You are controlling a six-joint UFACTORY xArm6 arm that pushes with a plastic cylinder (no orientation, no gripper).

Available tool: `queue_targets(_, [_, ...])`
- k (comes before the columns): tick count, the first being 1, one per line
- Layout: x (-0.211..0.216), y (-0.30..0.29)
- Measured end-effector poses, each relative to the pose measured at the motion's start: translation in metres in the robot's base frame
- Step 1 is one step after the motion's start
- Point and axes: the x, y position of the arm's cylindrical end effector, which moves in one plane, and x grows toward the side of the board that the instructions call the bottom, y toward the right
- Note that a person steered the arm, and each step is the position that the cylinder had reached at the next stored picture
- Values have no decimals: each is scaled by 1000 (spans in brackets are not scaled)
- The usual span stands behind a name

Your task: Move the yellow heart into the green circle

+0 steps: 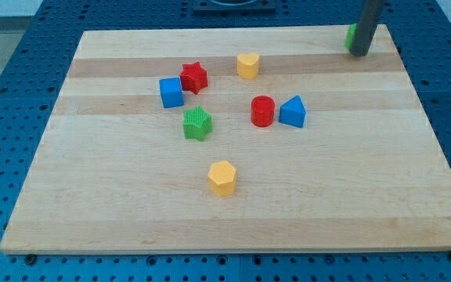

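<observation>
The yellow heart point(247, 65) lies near the top middle of the wooden board point(131, 219). The green circle point(351, 35) is at the board's top right corner, mostly hidden behind my dark rod; only a green sliver shows on the rod's left side. My tip point(358, 53) rests on the board right at the green circle, far to the right of the yellow heart.
A red star point(195, 77) and a blue cube point(171, 92) sit left of the heart. A green star point(197, 123) lies below them. A red cylinder point(263, 111) sits just left of a blue triangle point(293, 112) at centre. A yellow hexagon point(222, 178) sits lower down.
</observation>
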Motion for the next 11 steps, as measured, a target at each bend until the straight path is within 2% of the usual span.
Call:
queue_targets(3, [-3,0])
queue_targets(5, [16,-69])
queue_targets(9, [3,-235])
queue_targets(11, [32,-240])
